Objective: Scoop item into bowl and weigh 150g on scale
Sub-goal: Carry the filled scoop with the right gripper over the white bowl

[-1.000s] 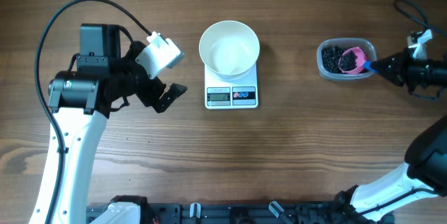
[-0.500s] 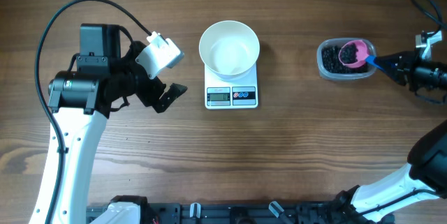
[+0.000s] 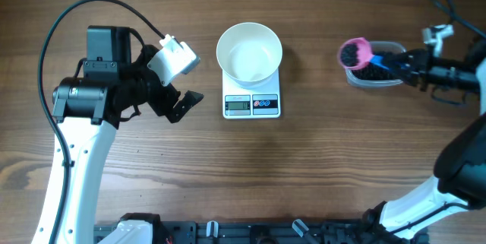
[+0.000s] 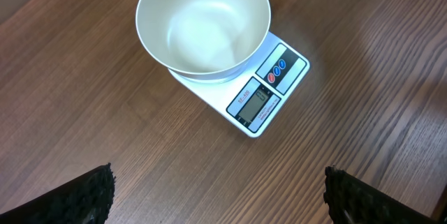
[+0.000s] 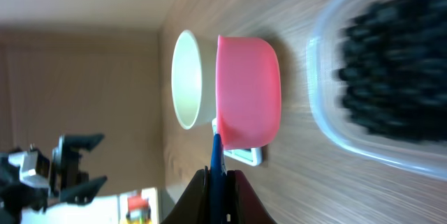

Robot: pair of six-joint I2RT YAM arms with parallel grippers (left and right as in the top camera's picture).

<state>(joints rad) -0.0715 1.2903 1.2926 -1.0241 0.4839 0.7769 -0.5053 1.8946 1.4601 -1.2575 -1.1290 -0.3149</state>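
Scoop [image 5: 248,91] came up full of beans [image 3: 353,54]; bowl [image 3: 249,52] next. My right gripper [image 5: 223,189] squeezes its handle, left gripper [image 4: 223,199] spread wide, empty.

The work surface is a wooden table [image 3: 319,168] with brown grain running left to right. A clear rounded-rectangular plastic tub [image 3: 377,83] stands on the right portion of the table. A pink scoop [image 3: 354,52] with a blue handle [image 3: 385,63] is positioned over the tub's left end, opening facing up, its cup projecting past the tub's left rim.
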